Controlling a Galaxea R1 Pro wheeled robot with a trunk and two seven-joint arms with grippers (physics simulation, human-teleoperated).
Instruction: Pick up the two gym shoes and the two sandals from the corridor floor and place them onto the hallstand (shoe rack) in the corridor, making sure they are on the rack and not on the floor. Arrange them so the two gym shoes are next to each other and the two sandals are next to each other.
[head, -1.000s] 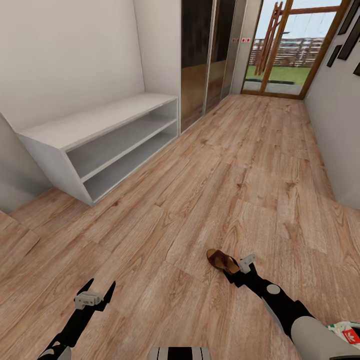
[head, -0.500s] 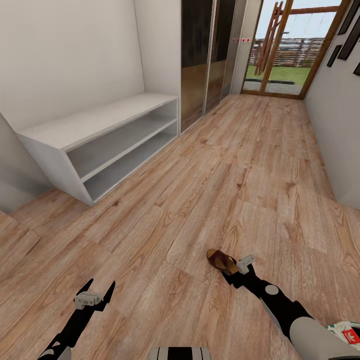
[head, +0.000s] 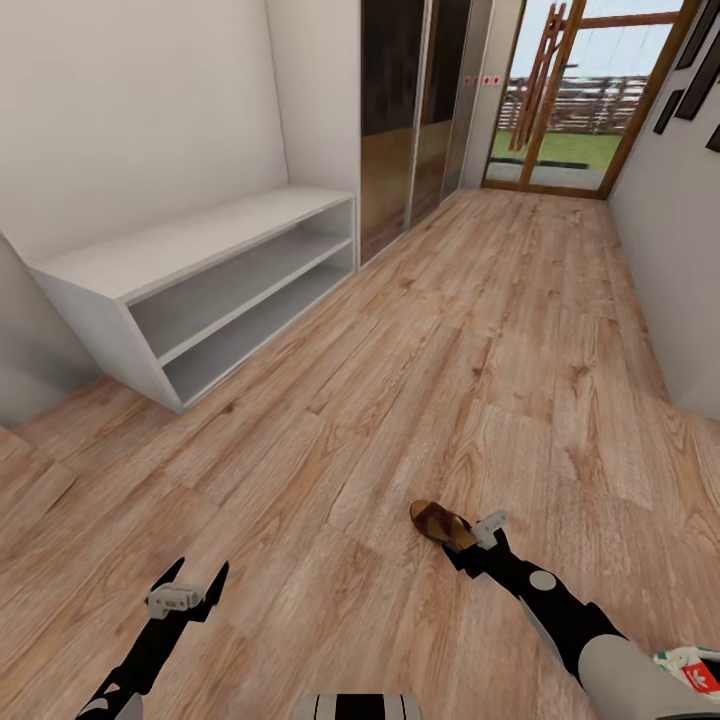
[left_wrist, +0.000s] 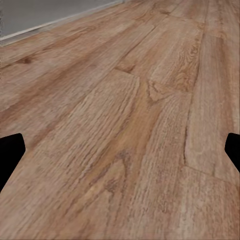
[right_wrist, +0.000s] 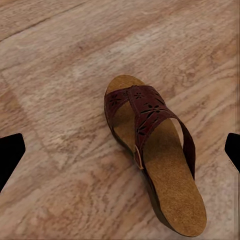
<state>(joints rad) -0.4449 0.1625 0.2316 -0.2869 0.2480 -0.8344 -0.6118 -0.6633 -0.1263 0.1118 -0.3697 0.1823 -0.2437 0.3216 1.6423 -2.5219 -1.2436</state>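
Observation:
One dark brown sandal (head: 438, 521) lies on the corridor floor (head: 420, 380) just in front of my right gripper (head: 464, 547). In the right wrist view the sandal (right_wrist: 150, 150) sits heel toward the camera between the wide-spread black fingertips (right_wrist: 11, 152), so the gripper is open around it without pinching it. A white gym shoe (head: 697, 667) with red and green marks peeks out behind my right arm at the lower right. My left gripper (head: 203, 574) hangs open over bare planks (left_wrist: 125, 125). The light-grey hallstand (head: 190, 245) stands at the left wall, its top and both shelves bare.
The corridor runs ahead to a glass door (head: 575, 100), with dark wardrobe doors (head: 410, 110) past the hallstand. A wall (head: 670, 250) closes the right side. Wide open plank floor lies between me and the hallstand.
The whole view has slid a few pixels to the left, so the camera has moved. The sandal and both grippers keep their places relative to each other.

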